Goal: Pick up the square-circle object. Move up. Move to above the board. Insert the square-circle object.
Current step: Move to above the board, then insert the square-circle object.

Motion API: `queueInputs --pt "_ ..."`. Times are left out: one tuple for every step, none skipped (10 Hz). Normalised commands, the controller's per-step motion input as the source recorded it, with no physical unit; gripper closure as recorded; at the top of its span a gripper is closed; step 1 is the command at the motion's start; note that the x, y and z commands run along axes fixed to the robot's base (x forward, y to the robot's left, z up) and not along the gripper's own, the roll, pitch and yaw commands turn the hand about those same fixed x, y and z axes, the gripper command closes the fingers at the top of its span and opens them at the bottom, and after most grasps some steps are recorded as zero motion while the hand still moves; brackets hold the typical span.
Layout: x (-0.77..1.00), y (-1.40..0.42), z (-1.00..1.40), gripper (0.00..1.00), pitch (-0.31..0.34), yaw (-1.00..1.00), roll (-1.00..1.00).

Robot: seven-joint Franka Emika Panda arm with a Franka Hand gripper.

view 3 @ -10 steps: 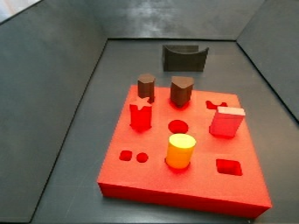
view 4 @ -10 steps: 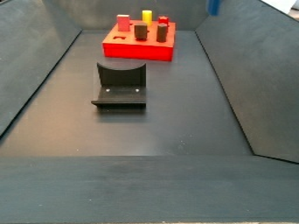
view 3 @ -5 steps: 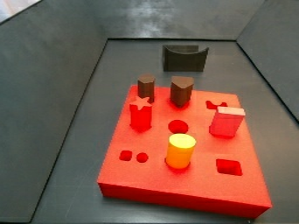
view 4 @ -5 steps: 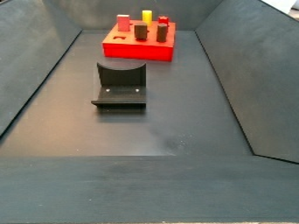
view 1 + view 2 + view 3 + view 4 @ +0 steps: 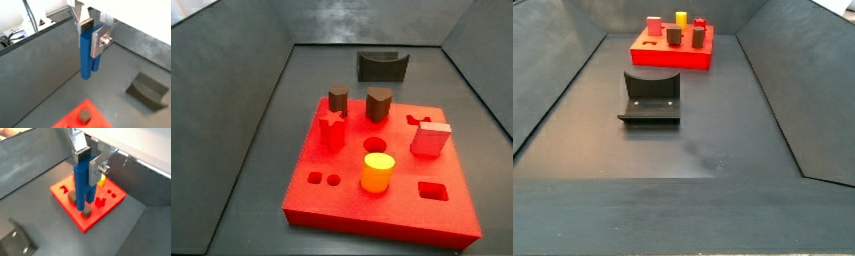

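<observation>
In both wrist views my gripper (image 5: pixel 92 34) (image 5: pixel 90 163) is shut on the square-circle object (image 5: pixel 88 56) (image 5: pixel 81 184), a long blue piece that hangs down from between the silver fingers. It is held high in the air. In a wrist view the red board (image 5: pixel 112 197) lies far below the piece's lower end; in a wrist view only a red corner of the board (image 5: pixel 75 116) shows. The board (image 5: pixel 372 205) (image 5: pixel 652 57) shows in both side views with pegs standing in it. The gripper and the blue piece are out of both side views.
On the board stand a yellow cylinder (image 5: pixel 377 172), a pink block (image 5: pixel 430 140), a red star peg (image 5: pixel 331 128) and two brown pegs (image 5: pixel 338 99). The dark fixture (image 5: pixel 382 65) (image 5: pixel 651 97) (image 5: pixel 148 90) stands on the floor beside the board. Grey walls enclose the floor.
A blue bit at the top right edge of a side view one second ago is gone from that view. Board, pegs and fixture have not moved.
</observation>
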Motion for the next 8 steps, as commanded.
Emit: queueInputs --pt "0.27 -0.73 0.12 1.00 0.129 0.01 0.03" --pt "0.20 -0.45 0.08 1.00 0.131 0.01 0.05" --pt "0.15 -0.27 0.05 1.00 0.115 0.01 0.05" --pt "0.00 0.00 -0.12 1.00 -0.003 -1.00 0.00" --pt "0.00 0.00 -0.13 1.00 -0.003 -1.00 0.00" --pt "0.00 0.00 -0.12 1.00 -0.003 -1.00 0.00" --pt "0.00 0.00 -0.12 1.00 -0.001 -1.00 0.00" --pt "0.00 -0.11 -0.11 1.00 -0.004 -1.00 0.00"
